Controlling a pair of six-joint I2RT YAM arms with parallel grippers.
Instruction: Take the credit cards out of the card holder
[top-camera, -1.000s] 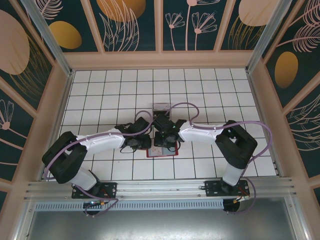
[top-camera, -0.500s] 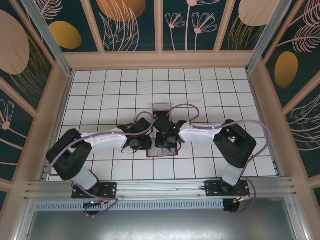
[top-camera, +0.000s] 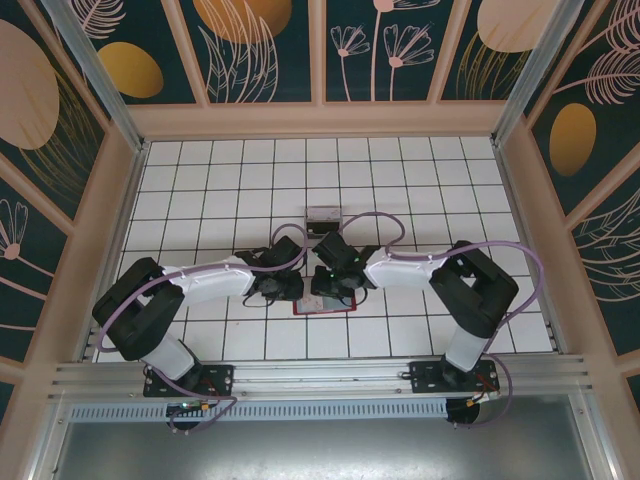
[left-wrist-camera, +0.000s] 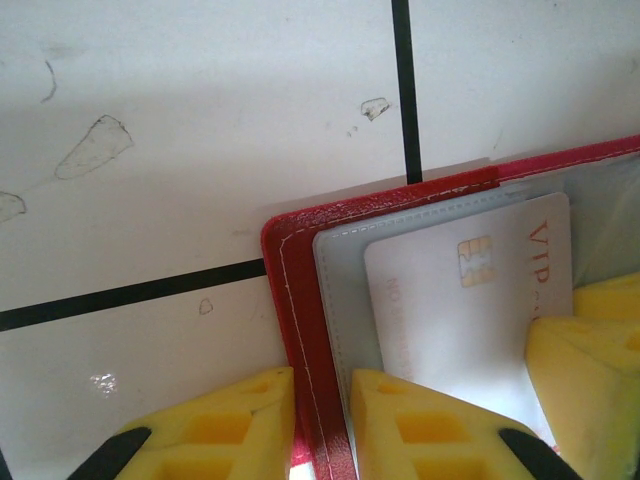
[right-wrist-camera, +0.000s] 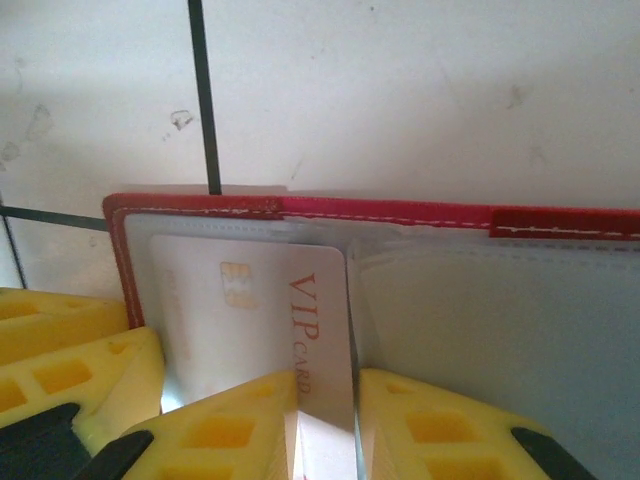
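Seen from above, the card holder (top-camera: 322, 309) lies partly hidden beneath the left gripper (top-camera: 296, 292) and the right gripper (top-camera: 333, 292). Its red front edge and much of its inside show, with a pale card. In the left wrist view it runs off the right and bottom edges. Yellow fingers (left-wrist-camera: 420, 430) cover the near end of a credit card (left-wrist-camera: 450, 310), whose faint side lettering is unreadable. Whether either gripper pinches anything cannot be told.
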